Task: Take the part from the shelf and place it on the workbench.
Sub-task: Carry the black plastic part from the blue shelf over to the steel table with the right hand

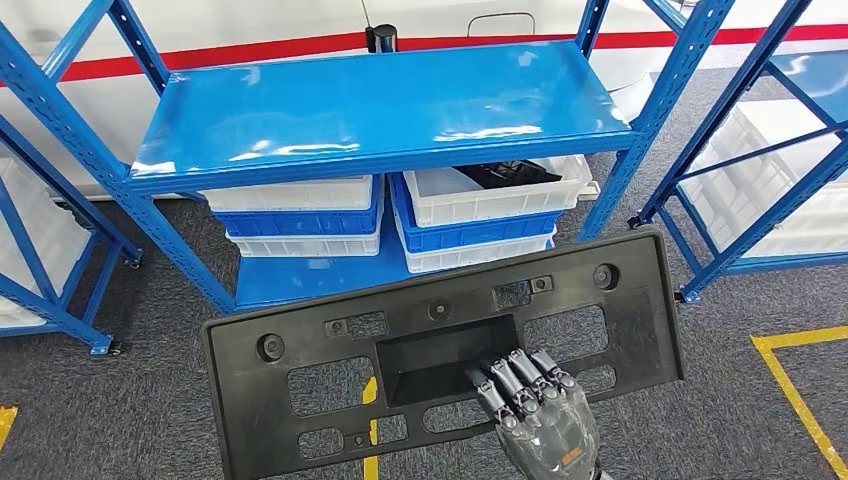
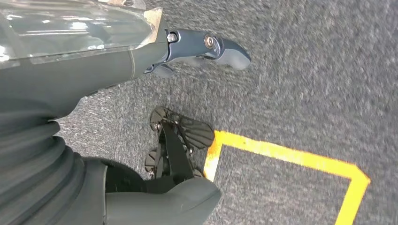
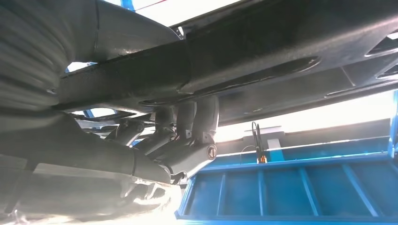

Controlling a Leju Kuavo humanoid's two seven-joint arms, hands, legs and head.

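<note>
Firmly, right hand (image 1: 545,425) fingers (image 1: 520,375) clasp the flat, matte-black perforated panel (image 1: 440,340).

The part (image 1: 440,350) sits before the shelf (image 1: 380,105), over the floor (image 1: 150,410); bins (image 1: 490,195) lie under the shelf's top board.

Blue metal shelf (image 1: 380,105), bare top board, white and blue bins (image 1: 300,215) stacked on lower board, grey carpet floor (image 1: 150,400)

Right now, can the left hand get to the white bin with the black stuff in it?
Probably not. The left hand hangs low over the carpet, while the bin sits under the blue shelf, and the black panel held by the right hand blocks the way.
</note>
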